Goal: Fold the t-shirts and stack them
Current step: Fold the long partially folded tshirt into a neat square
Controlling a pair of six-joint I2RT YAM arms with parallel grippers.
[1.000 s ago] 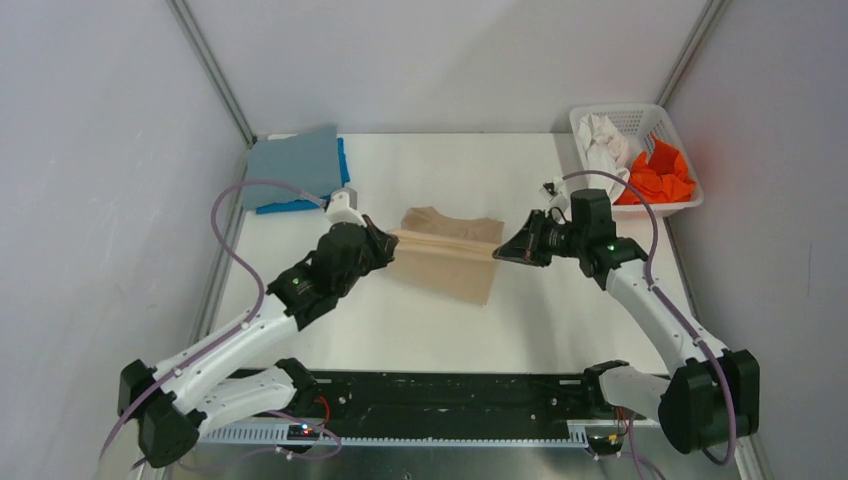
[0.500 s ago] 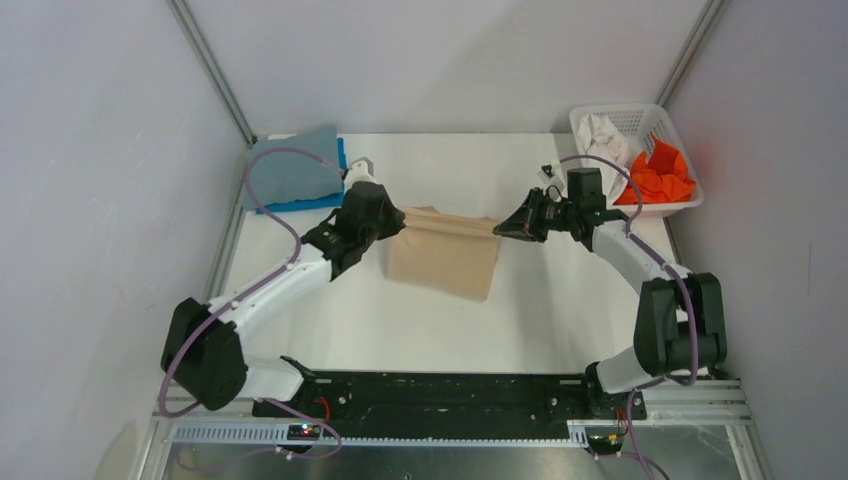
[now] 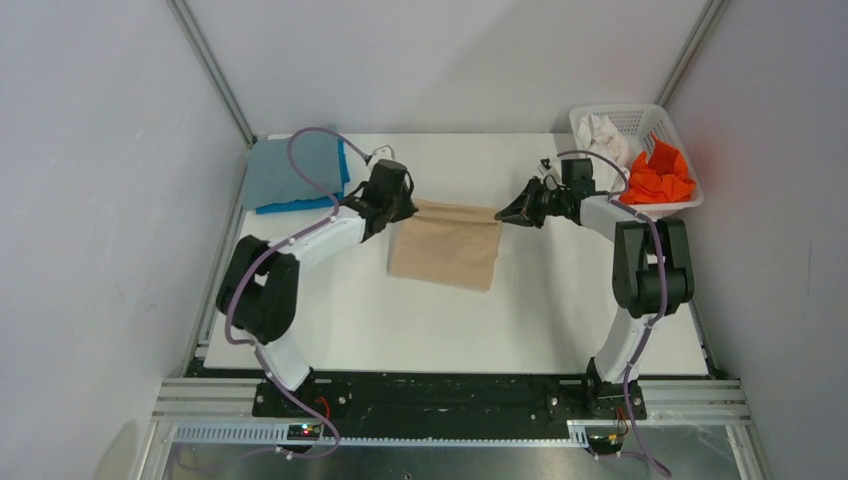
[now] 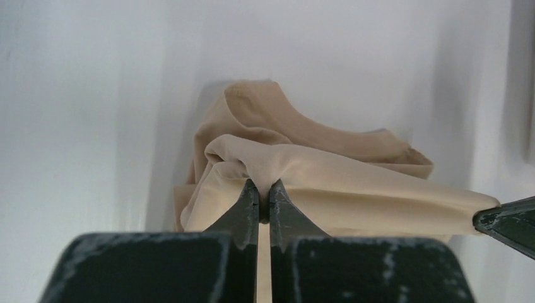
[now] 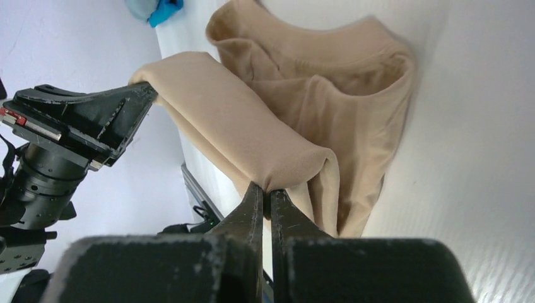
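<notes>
Tan t-shirt (image 3: 445,255), far edge stretched taut, left fingers (image 4: 243,211) and right fingers (image 5: 250,211) each clamped on a corner, sleeves hidden.

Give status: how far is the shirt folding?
Done: grey-blue shirt folded on the bright blue shirt, far left. In hand: tan shirt, far edge pinched by left claw and right claw. Left: white shirt and orange shirt crumpled in the basket.
</notes>
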